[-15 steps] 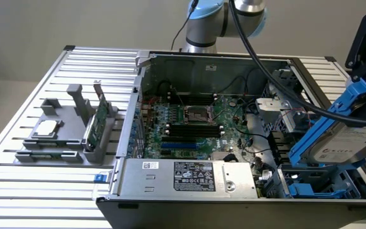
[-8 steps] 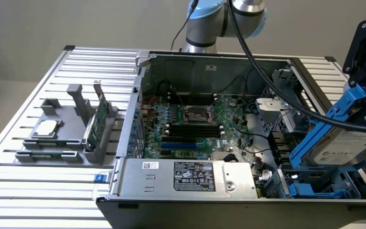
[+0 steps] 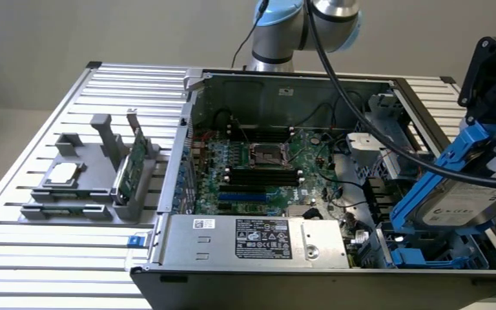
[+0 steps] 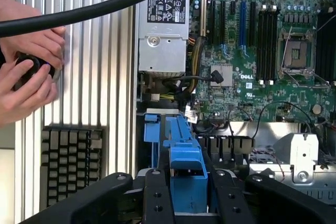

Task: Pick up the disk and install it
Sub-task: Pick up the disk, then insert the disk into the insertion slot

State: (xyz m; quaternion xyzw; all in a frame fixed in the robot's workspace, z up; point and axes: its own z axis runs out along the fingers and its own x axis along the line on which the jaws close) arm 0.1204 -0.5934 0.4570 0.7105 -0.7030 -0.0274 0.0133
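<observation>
At the exterior view's right, over the open computer case's (image 3: 291, 90) drive bay (image 3: 420, 258), the disk (image 3: 459, 203) hangs tilted, its long axis sloping down toward the bay. The gripper's (image 4: 190, 187) part-open jaws are clamped on its blue carrier (image 4: 184, 145).

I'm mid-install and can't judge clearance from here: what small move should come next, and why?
Probably a short, slow descent. The fingers grip the disk, which hangs tilted, apparently above the blue drive bay and not yet in it. A black cable crosses close by, so I'd go gently.
</observation>
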